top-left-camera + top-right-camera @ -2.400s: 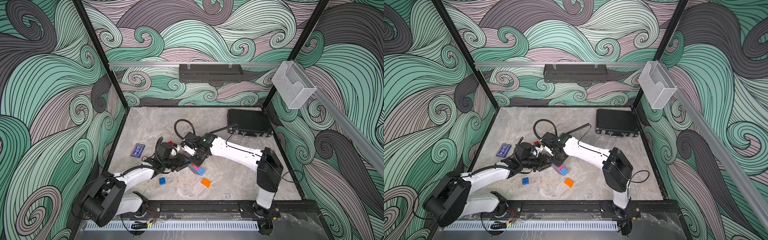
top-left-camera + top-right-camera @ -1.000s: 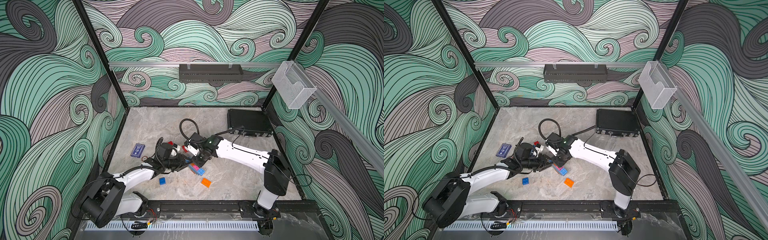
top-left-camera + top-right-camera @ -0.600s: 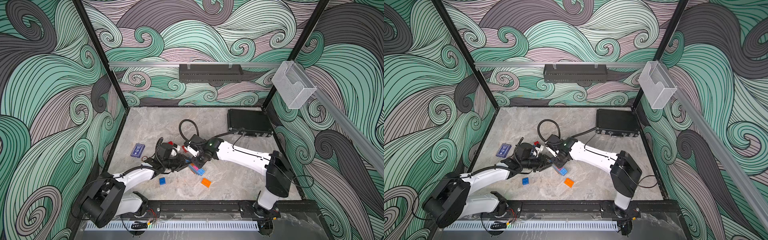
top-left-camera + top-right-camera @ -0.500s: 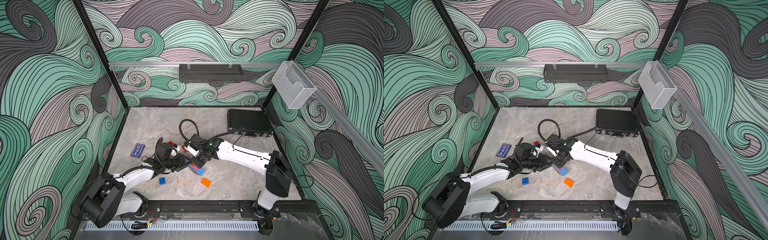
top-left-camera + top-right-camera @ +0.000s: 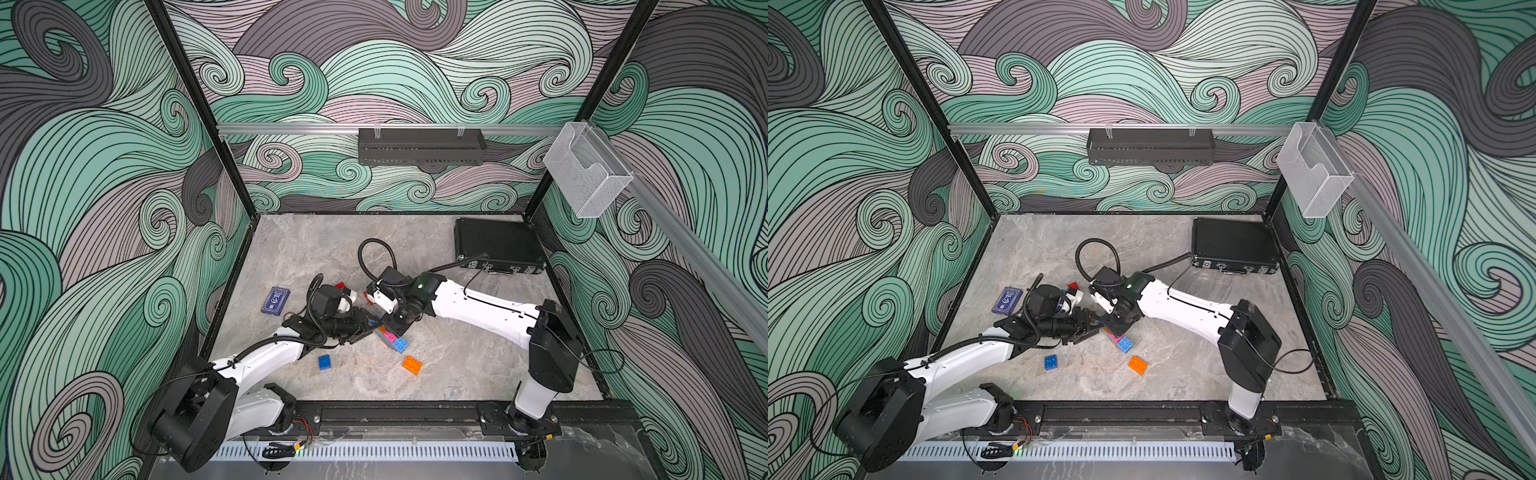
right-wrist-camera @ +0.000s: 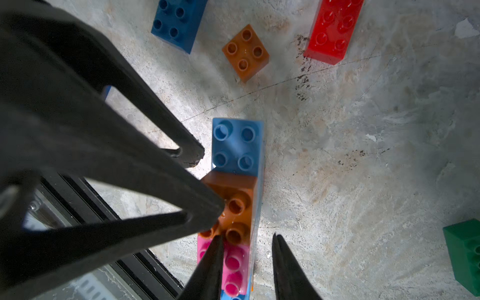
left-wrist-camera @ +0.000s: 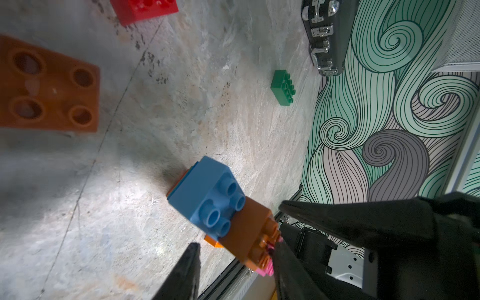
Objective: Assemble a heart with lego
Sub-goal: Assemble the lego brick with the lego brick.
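Note:
The lego row (image 5: 392,340) (image 5: 1119,340) lies mid-table: light blue (image 6: 236,145), orange and pink bricks on a light blue base. My left gripper (image 5: 371,326) (image 7: 236,242) is open beside it. One of its fingers (image 6: 207,215) is over the orange brick's studs, and the other stands clear of the row. My right gripper (image 5: 395,328) (image 6: 247,236) is part open over the row's pink end. Loose lego lies around: dark blue (image 5: 325,362), orange (image 5: 412,365), red (image 5: 340,286) and green (image 7: 283,87).
A flat dark blue card box (image 5: 275,300) lies to the left of the arms. A black case (image 5: 496,249) stands at the back right. The black frame rail (image 5: 395,409) runs along the table's front edge.
My left gripper's jaws are still part open at the orange brick. The right arm's elbow has swung slightly rightward; its gripper stays over the row.

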Controlling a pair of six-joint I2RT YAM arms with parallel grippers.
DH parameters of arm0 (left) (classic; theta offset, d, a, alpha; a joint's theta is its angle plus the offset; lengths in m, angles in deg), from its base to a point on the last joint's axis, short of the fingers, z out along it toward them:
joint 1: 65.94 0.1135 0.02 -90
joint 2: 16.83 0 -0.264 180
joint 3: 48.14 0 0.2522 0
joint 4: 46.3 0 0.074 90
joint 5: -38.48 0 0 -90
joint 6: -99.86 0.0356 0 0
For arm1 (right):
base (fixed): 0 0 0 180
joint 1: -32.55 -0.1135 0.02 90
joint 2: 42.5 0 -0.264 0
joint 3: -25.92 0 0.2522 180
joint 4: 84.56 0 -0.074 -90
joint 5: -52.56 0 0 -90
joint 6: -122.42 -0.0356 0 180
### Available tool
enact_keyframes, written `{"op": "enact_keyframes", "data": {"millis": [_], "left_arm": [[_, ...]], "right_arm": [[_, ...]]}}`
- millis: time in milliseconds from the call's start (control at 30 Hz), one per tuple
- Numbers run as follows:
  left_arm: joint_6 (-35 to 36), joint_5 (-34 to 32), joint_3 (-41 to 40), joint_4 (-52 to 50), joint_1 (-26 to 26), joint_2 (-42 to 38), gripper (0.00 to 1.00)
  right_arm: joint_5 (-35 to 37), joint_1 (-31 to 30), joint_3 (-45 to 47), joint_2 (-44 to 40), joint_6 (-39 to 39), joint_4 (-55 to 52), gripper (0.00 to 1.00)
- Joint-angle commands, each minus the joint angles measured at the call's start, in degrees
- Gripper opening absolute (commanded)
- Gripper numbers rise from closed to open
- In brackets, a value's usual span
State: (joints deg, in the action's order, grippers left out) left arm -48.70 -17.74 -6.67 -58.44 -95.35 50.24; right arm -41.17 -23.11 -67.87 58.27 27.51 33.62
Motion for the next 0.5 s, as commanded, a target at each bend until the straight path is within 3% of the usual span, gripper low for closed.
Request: {"op": "enact_keyframes", "data": {"millis": [0,167,467], "left_arm": [[0.3,-0.6,2.6,-1.5,0.9,-2.0,0.48],[1.7,0.1,4.3,-3.5,1.4,-2.6,0.48],[3.3,-1.8,2.4,-7.9,2.6,-5.2,0.48]], "right_arm": [[0.3,0.3,0.9,2.9,0.7,-4.5,0.34],[0.7,0.4,0.3,2.7,0.9,-4.5,0.34],[0.5,0.8,-3.3,0.3,1.4,-5.1,0.44]]}}
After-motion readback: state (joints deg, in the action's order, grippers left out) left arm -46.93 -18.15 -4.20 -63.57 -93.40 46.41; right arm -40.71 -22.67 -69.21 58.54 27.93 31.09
